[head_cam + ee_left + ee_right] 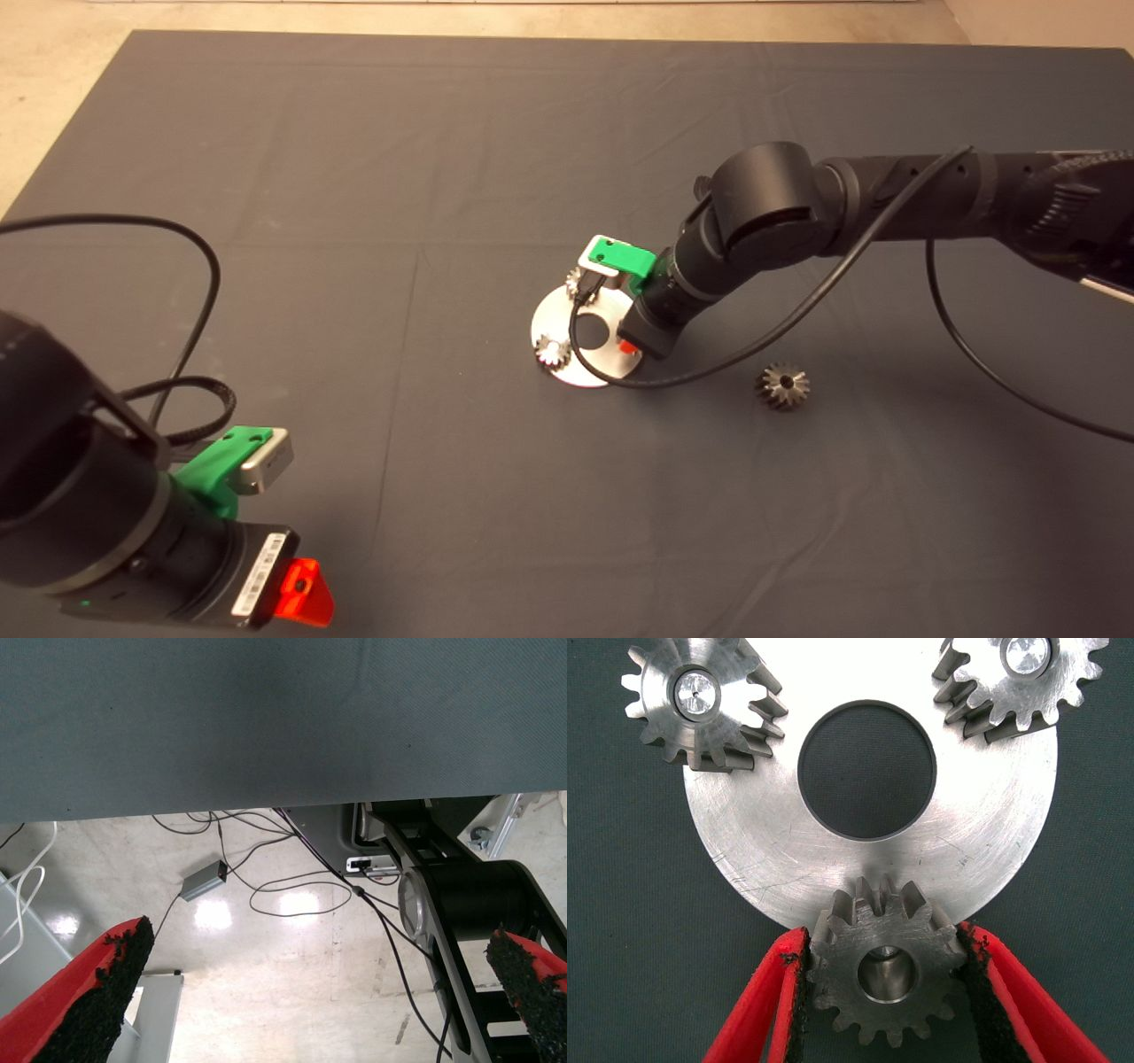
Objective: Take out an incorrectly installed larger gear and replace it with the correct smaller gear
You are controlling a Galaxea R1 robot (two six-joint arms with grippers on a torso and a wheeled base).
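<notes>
Misalignment is the main danger: the right pincer (883,992), narrowed until both pads press the smaller gear (884,970), holds it over a peg at the round metal plate's (744,850) 6 o'clock edge in the right wrist view, and a tilted bore could jam or slip off on release. Its teeth might also foul the two silvery gears (700,704) nearby. The larger gear (782,385) lies on the table at the plate's 3 o'clock, well apart; the left pincer (319,992) waits wide open, empty.
</notes>
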